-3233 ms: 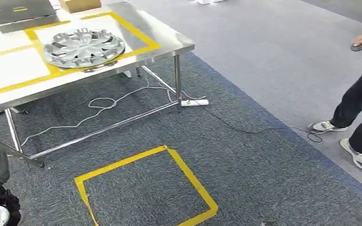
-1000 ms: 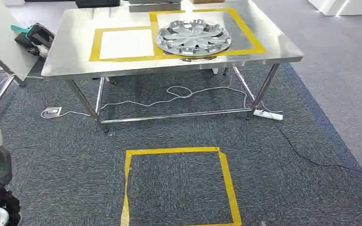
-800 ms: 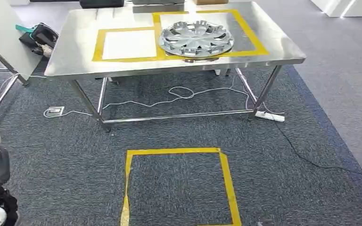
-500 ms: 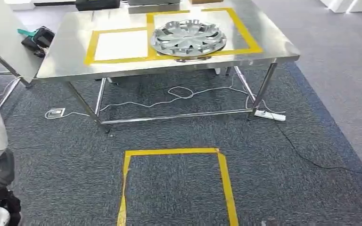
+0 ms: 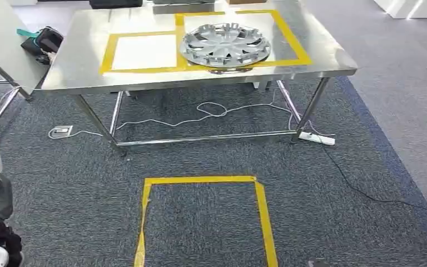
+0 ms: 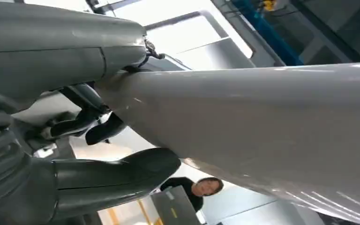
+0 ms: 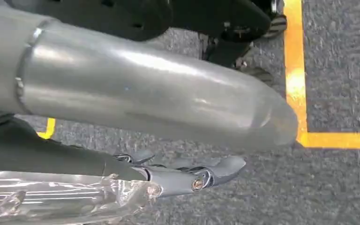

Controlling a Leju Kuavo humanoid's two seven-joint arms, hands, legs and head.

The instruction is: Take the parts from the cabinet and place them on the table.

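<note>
I'm looking at a stainless steel table (image 5: 83,67) on thin metal legs, standing on dark grey carpet (image 5: 61,183). Yellow tape marks two adjoining rectangles on its top: the left one frames a white sheet (image 5: 144,52), and a silver wheel cover (image 5: 225,44) lies face down in the right one, its edge over the tape toward the table's front edge. On the carpet under the table I see a looping white cable (image 5: 211,108); a white power strip (image 5: 317,139) sits by the front right leg, with a black cable (image 5: 378,199) trailing off to the right. A yellow tape square (image 5: 200,179) marks the floor in front of the table.
</note>
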